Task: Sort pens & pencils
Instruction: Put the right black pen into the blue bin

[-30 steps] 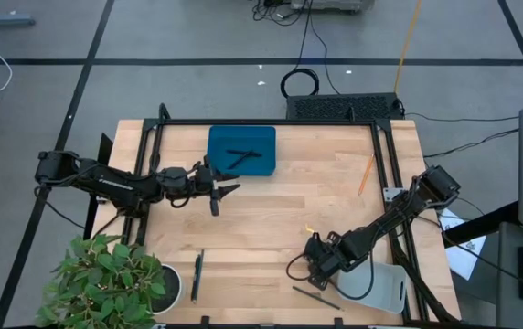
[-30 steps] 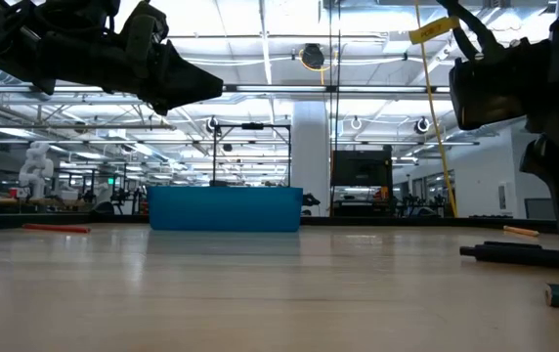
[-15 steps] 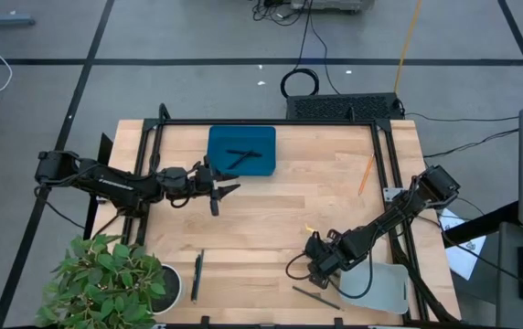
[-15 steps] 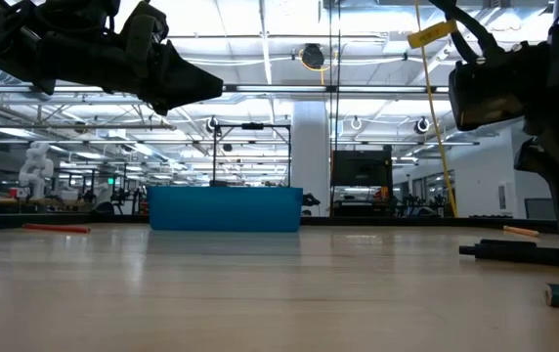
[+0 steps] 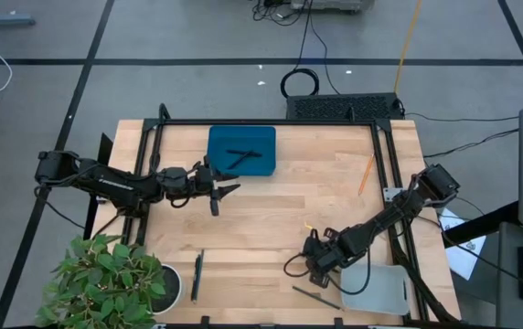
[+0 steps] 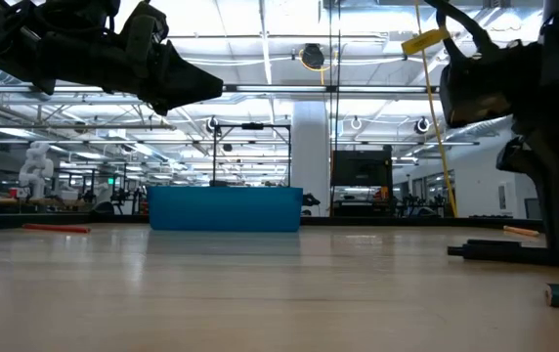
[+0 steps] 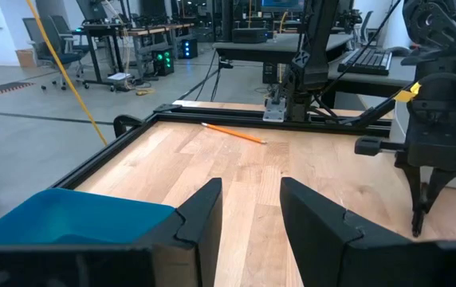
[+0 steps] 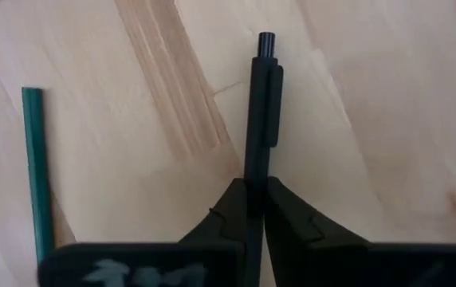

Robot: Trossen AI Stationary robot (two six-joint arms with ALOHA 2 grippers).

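Note:
A black pen (image 8: 258,119) with a clip lies on the wood at the near right, and my right gripper (image 8: 254,199) (image 5: 319,262) is shut on it. A dark green pencil (image 8: 35,171) (image 5: 316,298) lies flat beside it. The blue tray (image 5: 241,151) at the far middle holds black pens (image 5: 240,155). An orange pencil (image 5: 366,174) lies at the far right. A red pencil (image 6: 55,228) lies at the left. My left gripper (image 5: 222,190) (image 7: 252,215) hovers open near the tray, touching nothing. My right gripper pinches the pen's barrel (image 8: 254,179) between its two fingers, just below the clip. The fingers come steeply from above and close across the pen. The rest of the barrel is hidden under the gripper. The pen (image 6: 494,250) lies level at the table top.
A dark stick (image 5: 197,274) lies by a potted plant (image 5: 115,279) at the near left corner. A white bin (image 5: 380,291) sits at the near right, under my right arm. A black frame (image 5: 271,122) rims the table. Bare wood lies between the arms.
My right gripper has edged a little toward the table's left edge and rolled slightly about its own line. The black pen has slid a little the same way, staying level.

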